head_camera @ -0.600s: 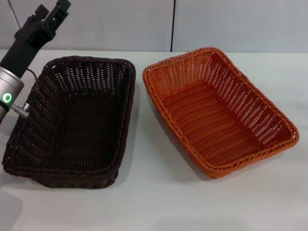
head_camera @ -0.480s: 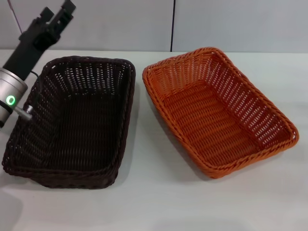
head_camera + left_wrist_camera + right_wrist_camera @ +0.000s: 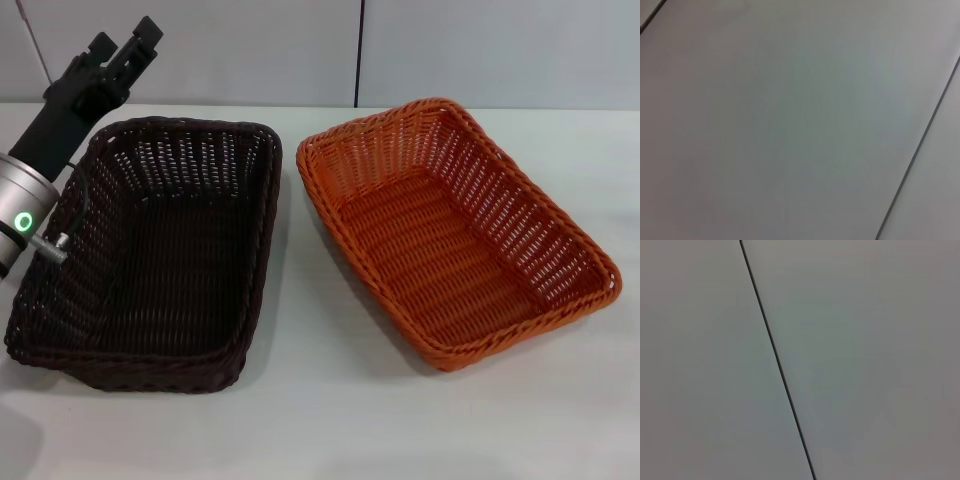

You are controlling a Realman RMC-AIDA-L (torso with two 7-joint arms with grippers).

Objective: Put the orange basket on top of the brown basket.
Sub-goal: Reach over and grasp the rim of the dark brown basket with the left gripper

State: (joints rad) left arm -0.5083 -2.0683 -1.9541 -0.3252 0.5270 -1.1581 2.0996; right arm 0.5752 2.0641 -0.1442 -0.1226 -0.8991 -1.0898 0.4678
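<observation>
Two baskets lie side by side on the white worktop [image 3: 330, 420], apart from each other with a strip of bare surface between them. The brown basket [image 3: 150, 250] takes the left half, its long sides running from the near edge toward the far edge, its near left corner close to the worktop's left edge. The orange basket [image 3: 450, 230] sits on the right half, turned at an angle so one corner points toward the far edge and another toward the right edge. Both are upright and hold nothing.

The left tool [image 3: 125, 47] hangs in the air over the brown basket's left rim, partly hiding it from the head view, touching neither basket. Its fingers [image 3: 147, 32] stand a little apart with nothing between them. Both wrist views show only plain grey panels with a dark seam.
</observation>
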